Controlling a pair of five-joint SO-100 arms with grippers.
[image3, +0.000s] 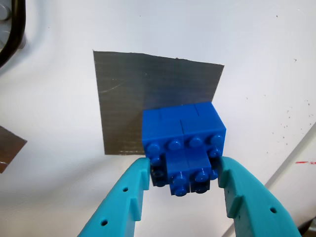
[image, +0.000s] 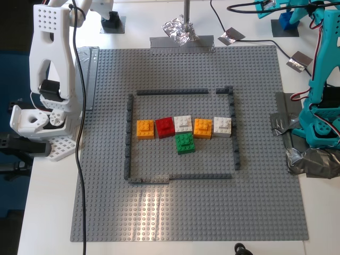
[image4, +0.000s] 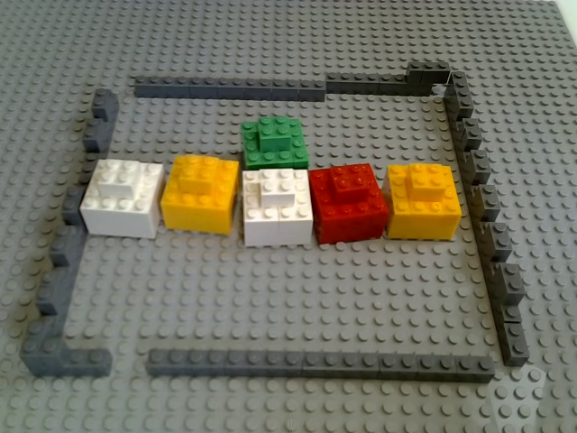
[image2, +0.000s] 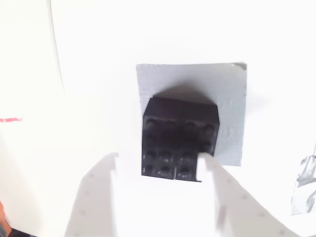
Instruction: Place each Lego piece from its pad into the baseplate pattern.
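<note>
1. Exterior view: the baseplate (image: 106, 159), a large grey studded square, fills the middle of the frame. It bears a thin dark grey outline (image: 128, 138) drawn as a rectangle, with gaps near its upper right and lower right corners as this view shows them.
2. Inside the outline stands a row of an orange brick (image: 145, 128), a red brick (image: 165, 127), a white brick (image: 183, 124), a second orange brick (image: 202, 127) and a second white brick (image: 222, 126). A green brick (image: 185, 143) sits just below the row's middle.
3. First wrist view: the black brick (image2: 177, 138), square and studded, sits on a grey pad (image2: 227, 98) on the white table. My first gripper (image2: 158, 168) has its white jaws apart, flanking the brick's near end; whether they touch it cannot be told.
4. Second wrist view: the blue brick (image3: 182, 140), bright and stepped in two studded tiers, stands on a dark grey pad (image3: 128, 94). My second gripper (image3: 183, 173) has its teal jaws apart, one on each side of the brick's lower tier.
5. Other view: the same six bricks appear close up, each topped by a smaller raised block.
</note>
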